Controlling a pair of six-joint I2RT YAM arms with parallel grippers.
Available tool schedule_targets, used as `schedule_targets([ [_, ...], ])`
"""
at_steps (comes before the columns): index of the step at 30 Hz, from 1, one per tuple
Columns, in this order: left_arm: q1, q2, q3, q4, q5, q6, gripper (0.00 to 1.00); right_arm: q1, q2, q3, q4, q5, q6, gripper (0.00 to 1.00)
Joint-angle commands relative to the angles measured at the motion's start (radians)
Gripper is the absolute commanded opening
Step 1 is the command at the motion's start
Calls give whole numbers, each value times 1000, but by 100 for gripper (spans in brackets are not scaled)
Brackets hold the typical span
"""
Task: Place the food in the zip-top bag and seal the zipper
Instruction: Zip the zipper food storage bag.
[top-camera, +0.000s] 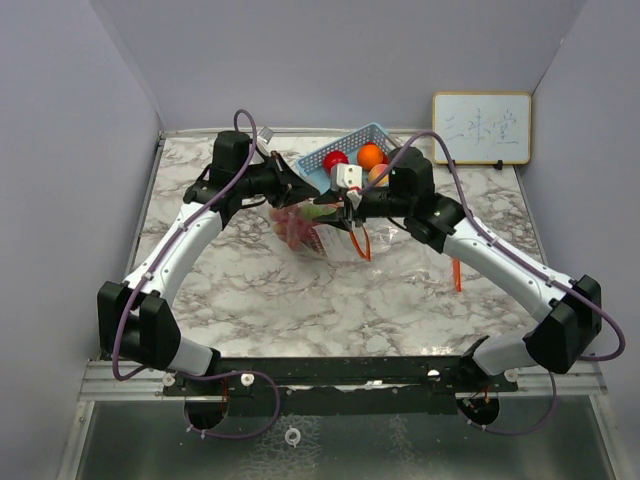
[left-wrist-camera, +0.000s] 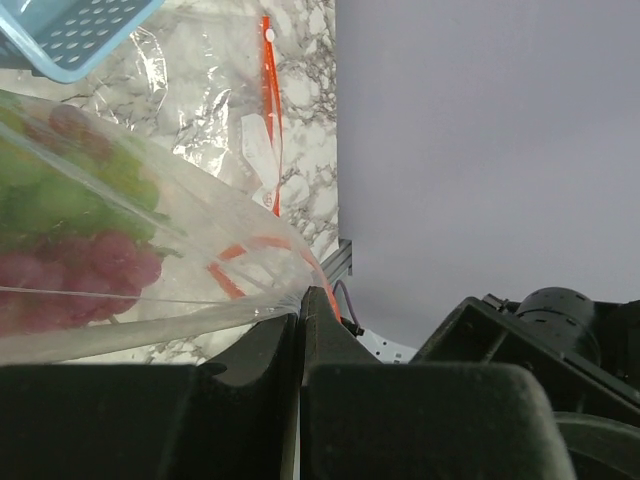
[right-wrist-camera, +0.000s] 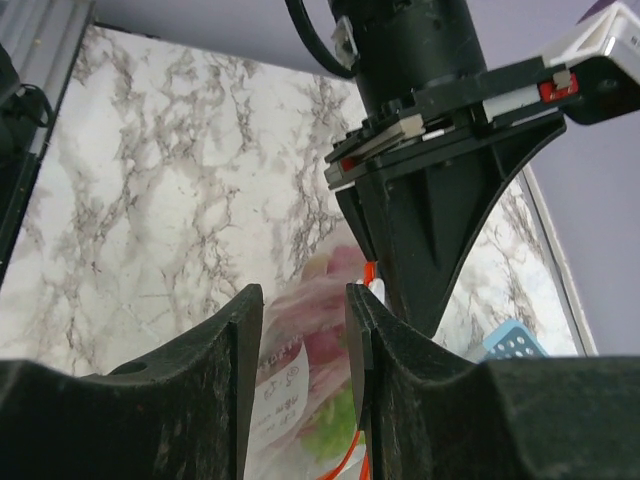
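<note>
My left arm (top-camera: 185, 245) climbs from its base up the left side of the table (top-camera: 300, 310). It folds at the elbow by the near edge and bends right at the far end, so the wrist points across toward the middle. My right arm (top-camera: 500, 260) mirrors it from the other side: elbow low at the near right, forearm running up and left, wrist turned in. The two wrists come nearly nose to nose just in front of the basket (left-wrist-camera: 60, 40).

My left gripper (left-wrist-camera: 302, 315) has its jaws pressed together with no gap showing, pinching a corner of the bag (left-wrist-camera: 150, 230) at its mouth edge. A short stretch of the zipper (left-wrist-camera: 268, 100) reaches right up to the pinch. A longer orange strip with a white slider (left-wrist-camera: 268, 35) on it belongs to another, empty bag lying flat on the marble. The bag is lifted at my pinch and sags away toward the table. Inside it sit the grapes (left-wrist-camera: 90, 265) and a green piece (left-wrist-camera: 50, 200), pressed against the film.

My right gripper (right-wrist-camera: 305, 310) has its jaws parted, with a narrow gap between the fingers, and it faces the left one from close by. The bag's white label (right-wrist-camera: 285, 385) shows through that gap, and the orange strip runs beside the finger on the right of that view. Whether my pads touch the film I cannot tell.

The apple (top-camera: 336, 160), orange (top-camera: 370, 154) and peach (top-camera: 378, 175) lie in the basket, outside the bag.
</note>
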Motion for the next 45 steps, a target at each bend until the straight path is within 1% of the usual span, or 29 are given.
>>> schedule_targets([
  [1,1,2,54,4,17,13,0,15,-33,-37,82,174,2,39],
  [6,1,-2,57,3,13,13,0,20,-48,-79,195,287,11,39],
  [10,1,-5,57,1,15,13,0,20,-47,-88,248,285,14,38],
  [15,1,-3,60,1,15,15,0,22,-14,-59,209,178,14,36],
  [18,0,1,61,0,14,12,0,32,-14,-64,212,148,16,36],
  [25,1,3,61,0,16,14,0,35,0,-59,181,156,13,40],
  [34,0,3,68,0,18,14,0,39,50,-39,170,197,22,37],
  [37,1,4,68,-1,21,17,0,40,54,-38,180,212,28,31],
  [42,1,9,65,-5,23,20,0,40,53,-30,184,226,35,15],
  [45,1,10,68,-8,24,18,0,39,54,-26,165,248,39,9],
])
